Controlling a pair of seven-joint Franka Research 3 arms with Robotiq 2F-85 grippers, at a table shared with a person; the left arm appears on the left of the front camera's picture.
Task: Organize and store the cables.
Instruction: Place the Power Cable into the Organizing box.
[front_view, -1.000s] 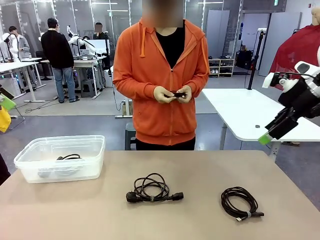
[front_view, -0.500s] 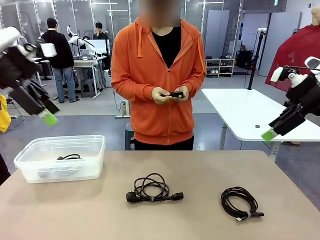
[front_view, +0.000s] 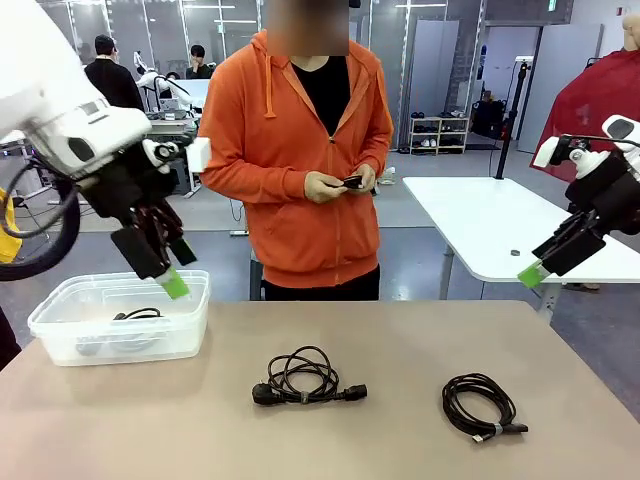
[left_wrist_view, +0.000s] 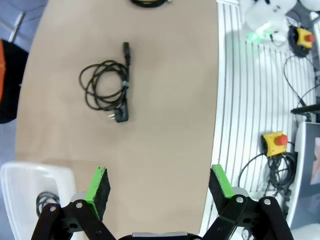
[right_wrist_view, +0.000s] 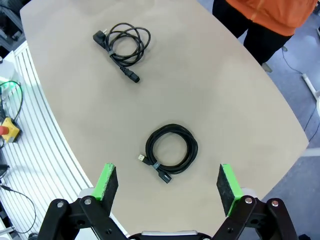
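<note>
The left gripper (front_view: 168, 272), jaws wide and empty, hangs at the left of the frame just above the clear plastic bin (front_view: 60, 338), where one coiled cable (front_view: 138, 314) lies. The right gripper (front_view: 540, 268), equally wide and empty, hovers at the right edge. On the tan table (front_view: 400, 340) a power cord (front_view: 303, 380) sits lower centre and a second coil (front_view: 480, 405) lower right, while a person's hands (front_view: 340, 186) at centre hold something small and black.

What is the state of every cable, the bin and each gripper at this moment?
Power cable: coiled, not held.
USB cable: coiled, not held.
Bin: open, no lid.
Cable in bin: coiled, stored.
Left gripper: open, empty.
Right gripper: open, empty.
</note>
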